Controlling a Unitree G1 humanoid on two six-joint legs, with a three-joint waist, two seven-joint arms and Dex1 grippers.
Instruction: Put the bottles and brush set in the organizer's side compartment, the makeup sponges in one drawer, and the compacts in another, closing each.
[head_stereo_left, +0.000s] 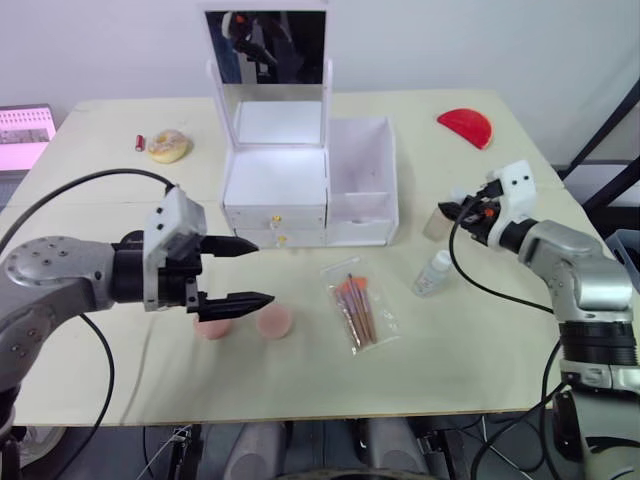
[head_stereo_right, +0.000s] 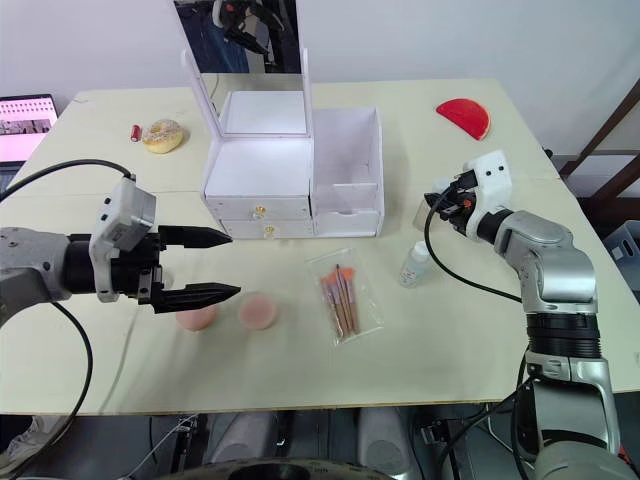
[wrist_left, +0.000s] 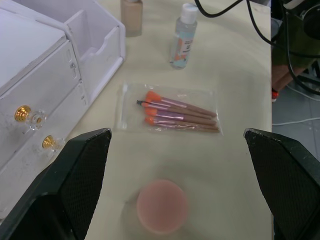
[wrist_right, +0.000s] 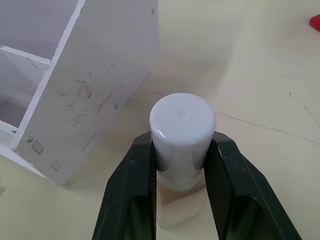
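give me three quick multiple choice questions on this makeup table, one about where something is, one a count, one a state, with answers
1. Where does the brush set lie?
A. in the side compartment
B. on the table in front of the organizer
C. in an open drawer

2. How many pink makeup sponges lie on the table?
A. one
B. two
C. four

3. What is the right claw doing?
A. gripping the white-capped bottle
B. hanging open over the brushes
C. pulling a drawer knob

Answers:
1 B, the bag of brushes lies flat on the tabletop, apart from the organizer's front.
2 B, two round sponges lie side by side near the open left claw.
3 A, the right wrist view shows both fingers at the sides of the bottle's cap.
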